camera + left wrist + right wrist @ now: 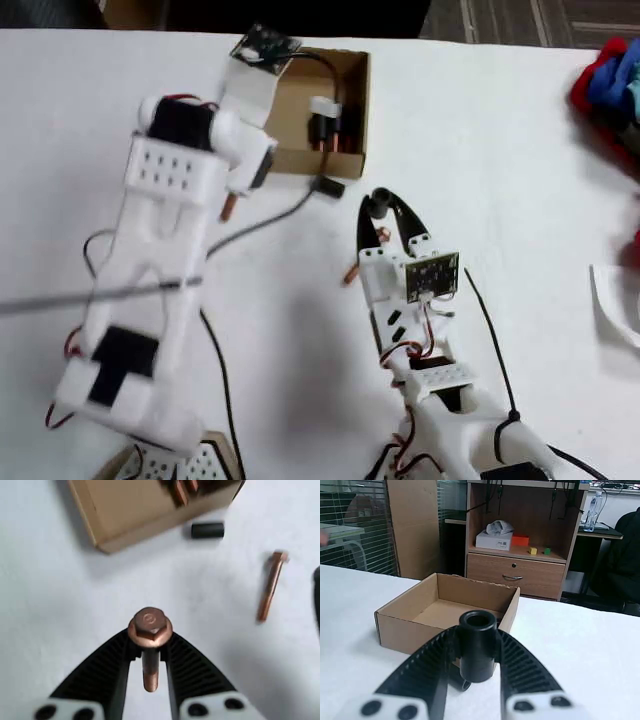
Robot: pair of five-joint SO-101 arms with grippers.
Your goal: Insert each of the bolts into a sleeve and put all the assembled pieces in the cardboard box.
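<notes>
Bolt [150, 625] clamped in left gripper [150, 642] and sleeve [478, 655] clamped upright in right gripper [478, 639], not yet joined. Assembled pieces [325, 130] apparently lie in cardboard box [300, 118]; loose bolt [352, 272] and loose sleeve [329, 186] lie on table [500, 150], still unassembled.

- The cardboard box [345, 75] sits far back on the tabletop [500, 150]; assembled pieces [322, 128], apparently, lie inside.
- A loose sleeve [328, 186] lies just before it.
- A loose bolt [351, 272] lies before the sleeve.
</notes>
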